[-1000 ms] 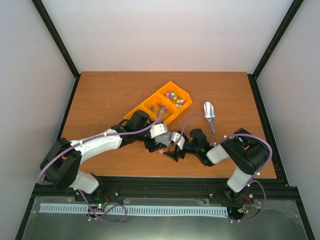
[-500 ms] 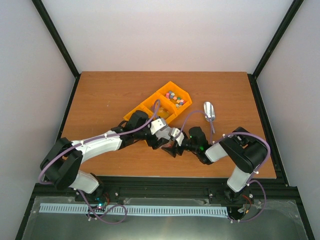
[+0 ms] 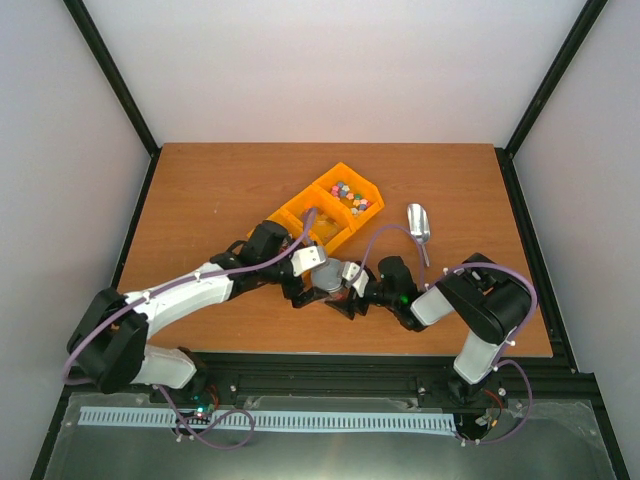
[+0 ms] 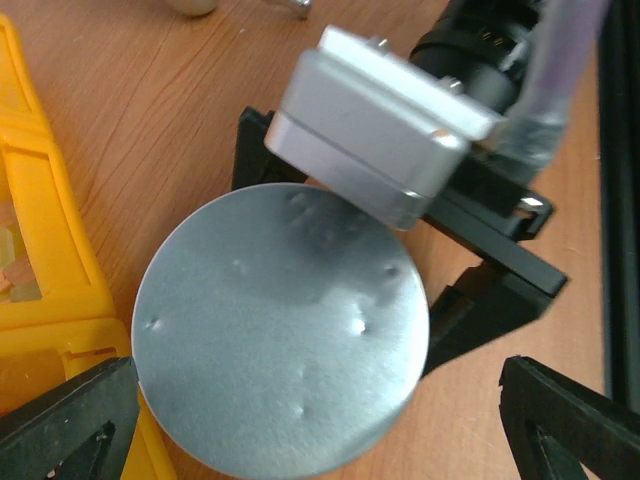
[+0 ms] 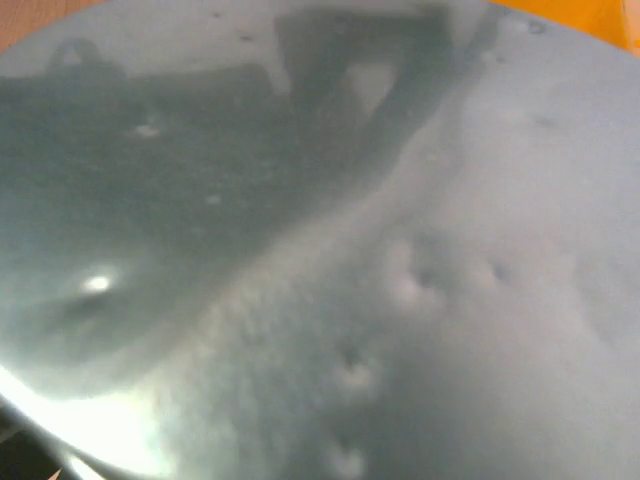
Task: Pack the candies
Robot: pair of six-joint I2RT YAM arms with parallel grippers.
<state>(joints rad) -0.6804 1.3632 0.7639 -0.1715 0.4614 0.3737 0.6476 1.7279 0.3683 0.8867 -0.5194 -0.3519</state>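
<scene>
On the worktop (image 3: 220, 190), nearer than the orange bin (image 3: 290, 212), your left tool (image 4: 315, 400) gapes wide and empty about the silver lid (image 4: 280, 320); your right tool (image 3: 336, 289) straddles it, grip unclear. Centre before closing. The candies (image 3: 348, 191) lie in the bin's far right compartment

Here's the tally: one table (image 3: 200, 190), two arms on it, left arm (image 3: 190, 290) and right arm (image 3: 478, 300), one orange bin (image 3: 283, 214), one metal scoop (image 3: 418, 226), one round silver lid (image 4: 280, 330), and candies (image 3: 349, 192) beyond counting.
</scene>
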